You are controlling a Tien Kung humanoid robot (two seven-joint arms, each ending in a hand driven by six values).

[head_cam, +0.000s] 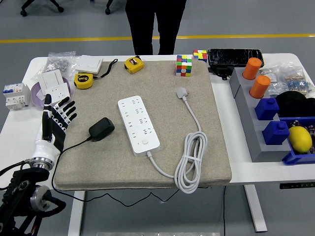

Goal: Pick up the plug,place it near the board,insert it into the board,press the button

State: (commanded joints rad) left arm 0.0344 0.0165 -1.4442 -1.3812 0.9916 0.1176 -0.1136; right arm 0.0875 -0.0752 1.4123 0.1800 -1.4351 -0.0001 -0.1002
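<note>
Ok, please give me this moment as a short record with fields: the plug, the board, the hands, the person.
plug: black adapter plug lying on the beige mat, left of the board, not inserted, its thin black cable trailing off toward the near edge
board: white power strip lying flat on the mat, sockets empty, its white cord coiled to the right
left hand: left hand open, fingers spread, raised at the mat's left edge, apart from the plug
right hand: not in view
person: standing at the table's far side, only the dark trousers show
</note>
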